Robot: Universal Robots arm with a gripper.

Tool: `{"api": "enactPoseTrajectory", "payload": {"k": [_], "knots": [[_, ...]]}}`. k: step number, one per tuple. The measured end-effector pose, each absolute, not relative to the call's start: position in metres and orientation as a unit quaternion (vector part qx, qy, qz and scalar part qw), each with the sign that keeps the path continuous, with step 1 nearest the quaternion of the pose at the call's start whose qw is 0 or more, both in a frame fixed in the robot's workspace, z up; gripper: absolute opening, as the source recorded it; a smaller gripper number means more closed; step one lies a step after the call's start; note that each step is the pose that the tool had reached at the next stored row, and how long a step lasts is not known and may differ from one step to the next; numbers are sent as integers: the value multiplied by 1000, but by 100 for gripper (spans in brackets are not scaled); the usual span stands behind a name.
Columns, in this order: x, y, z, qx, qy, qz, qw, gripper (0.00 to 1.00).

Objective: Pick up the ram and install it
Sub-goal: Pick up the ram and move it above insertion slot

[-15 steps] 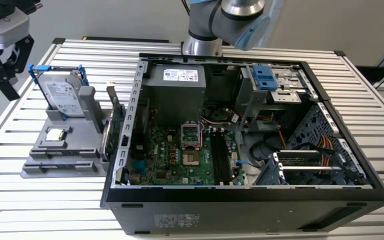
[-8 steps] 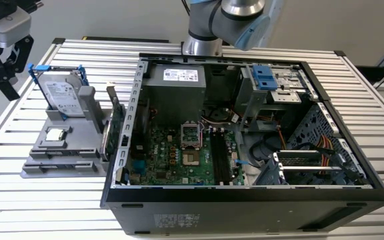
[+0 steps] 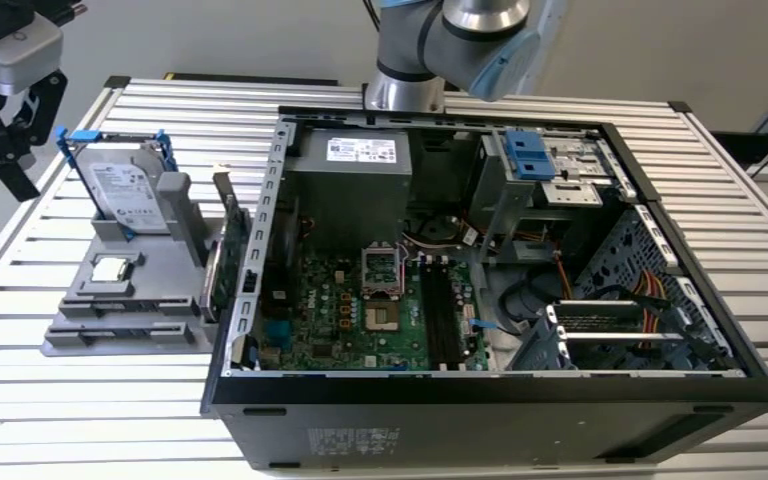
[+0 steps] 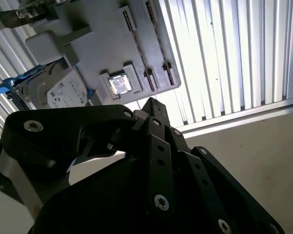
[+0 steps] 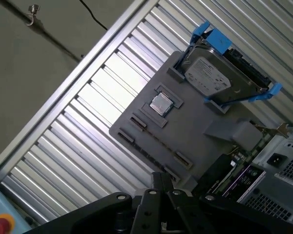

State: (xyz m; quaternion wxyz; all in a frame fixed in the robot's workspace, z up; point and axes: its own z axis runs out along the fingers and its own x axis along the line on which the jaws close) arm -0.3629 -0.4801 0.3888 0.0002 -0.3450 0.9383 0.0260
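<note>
Gripper [image 4: 151, 105] hangs off the table's [image 3: 91, 400] edge at the upper left of the exterior view, well apart from the open case [image 3: 491, 395]. In both wrist views its jaws are drawn together to a point, with nothing between them.

What looks like the ram [image 3: 435, 315] stands in a holder on the gray tray, left of the open case. It is a long dark strip whose long axis runs left to right across the front of the tray. It is hard to tell apart from the holder itself.

White labels show on the power supply, on the hard drive [image 3: 131, 195] and on the case's near wall, all with print too small to read.

The hard drive leans in its blue frame on a gray tray [image 3: 117, 335] at the left of the frame. A square chip [image 3: 113, 268] lies below it, and a green card [image 3: 235, 255] stands on edge between tray and case.
</note>
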Motion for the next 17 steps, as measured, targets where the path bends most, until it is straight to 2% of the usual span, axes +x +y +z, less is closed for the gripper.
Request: {"api": "enactPoseTrajectory", "payload": {"k": [17], "knots": [[-363, -480, 389, -423, 906, 26, -2, 0]]}}
